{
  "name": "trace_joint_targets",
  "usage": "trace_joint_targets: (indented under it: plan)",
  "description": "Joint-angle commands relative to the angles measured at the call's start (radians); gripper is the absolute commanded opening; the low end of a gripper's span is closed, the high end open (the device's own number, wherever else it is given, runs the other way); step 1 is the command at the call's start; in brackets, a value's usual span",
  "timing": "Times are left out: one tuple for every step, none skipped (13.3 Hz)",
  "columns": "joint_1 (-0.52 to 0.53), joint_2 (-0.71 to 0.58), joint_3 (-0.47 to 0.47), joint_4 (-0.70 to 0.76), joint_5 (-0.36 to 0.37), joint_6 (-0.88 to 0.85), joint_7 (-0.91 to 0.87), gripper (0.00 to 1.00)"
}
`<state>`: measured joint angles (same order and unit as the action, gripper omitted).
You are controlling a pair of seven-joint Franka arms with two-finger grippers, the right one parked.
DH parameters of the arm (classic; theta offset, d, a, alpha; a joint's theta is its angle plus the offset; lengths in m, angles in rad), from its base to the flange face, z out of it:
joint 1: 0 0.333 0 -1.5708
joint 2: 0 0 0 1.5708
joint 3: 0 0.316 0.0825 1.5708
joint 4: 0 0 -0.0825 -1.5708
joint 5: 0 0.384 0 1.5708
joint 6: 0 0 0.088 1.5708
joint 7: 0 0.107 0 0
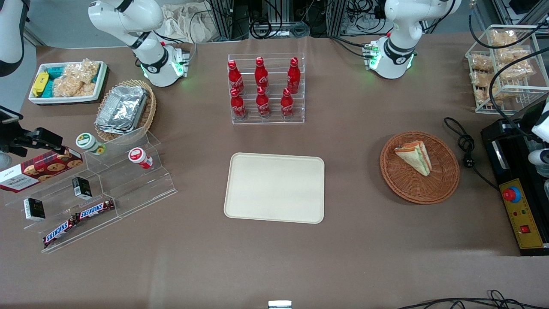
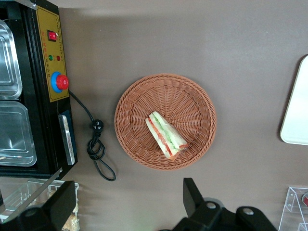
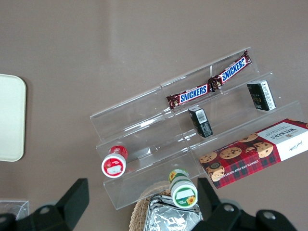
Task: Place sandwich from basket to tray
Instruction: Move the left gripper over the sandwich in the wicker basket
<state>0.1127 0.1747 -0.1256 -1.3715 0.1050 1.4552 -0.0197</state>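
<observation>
Triangular layered sandwich (image 2: pixel 166 135) is lying in round reddish-brown wicker basket (image 2: pixel 192 98), near its middle. Black two-finger gripper (image 2: pixel 127 204) is hovering above, fingers spread wide, gripping nothing. Cream rectangular tray (image 1: pixel 274 193) is sitting bare.

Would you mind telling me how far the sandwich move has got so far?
Nothing is done yet: the sandwich lies in the basket, and the tray holds nothing. In hand: the pincer hangs open above the table beside the basket, as the left wrist view shows, touching nothing. Left to do: descend, grasp the sandwich, carry it to the tray and release it.
</observation>
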Motion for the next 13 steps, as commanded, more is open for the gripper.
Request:
trace_joint_targets:
  plan:
    - [-0.002, 0.000, -0.003, 0.003, 0.021, -0.018, -0.013, 0.99]
    - [-0.001, 0.000, -0.003, 0.005, 0.016, -0.018, -0.014, 0.99]
    - [-0.001, 0.002, -0.003, 0.005, 0.015, -0.018, -0.019, 0.99]
    - [-0.001, 0.005, -0.003, 0.005, 0.016, -0.018, -0.017, 0.99]
    - [-0.001, 0.011, -0.005, 0.002, 0.015, -0.018, -0.017, 0.99]
    - [-0.002, 0.018, -0.005, -0.007, 0.015, -0.019, -0.022, 0.99]
    - [-0.002, 0.019, -0.005, -0.017, 0.010, -0.019, -0.022, 0.99]
    - [-0.002, 0.019, -0.005, -0.026, 0.006, -0.019, -0.022, 0.99]
    - [-0.002, 0.015, -0.005, -0.044, -0.004, -0.018, -0.019, 0.99]
    - [0.001, 0.009, -0.005, -0.072, -0.028, -0.015, -0.019, 0.99]
    - [0.004, 0.002, -0.003, -0.107, -0.048, -0.010, -0.016, 0.99]
    - [0.004, 0.000, -0.003, -0.135, -0.050, -0.006, -0.016, 0.99]
    - [0.004, 0.008, -0.003, -0.144, -0.050, -0.006, -0.014, 0.99]
